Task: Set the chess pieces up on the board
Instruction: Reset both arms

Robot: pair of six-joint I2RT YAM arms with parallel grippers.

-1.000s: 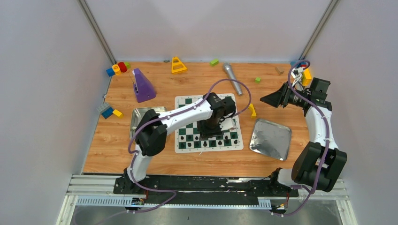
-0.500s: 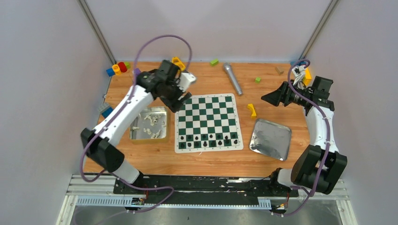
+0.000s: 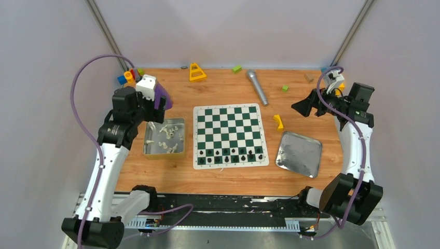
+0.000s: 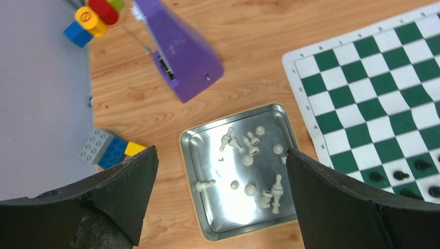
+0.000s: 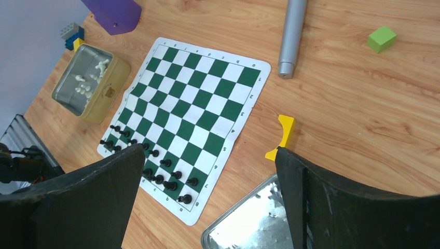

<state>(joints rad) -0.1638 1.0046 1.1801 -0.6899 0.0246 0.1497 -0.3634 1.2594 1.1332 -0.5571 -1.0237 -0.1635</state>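
Wooden tabletop (image 3: 155, 176) between pale walls, seen from above: the board (image 3: 229, 124) lies flat at the middle, with black pieces (image 3: 231, 155) standing in its two near rows. White pieces (image 3: 166, 136) lie jumbled in the left tray (image 3: 155, 155), just left of the board. The right tray (image 3: 298, 153) sits off the board's near right corner.

Left wrist view: the left claw (image 4: 220, 155) hangs spread wide above the left tray, holding nothing.

Right wrist view: the right claw (image 5: 210, 151) is also spread wide and grips nothing, raised off the board's right side, with a yellow block (image 5: 283, 136) on the wood below.
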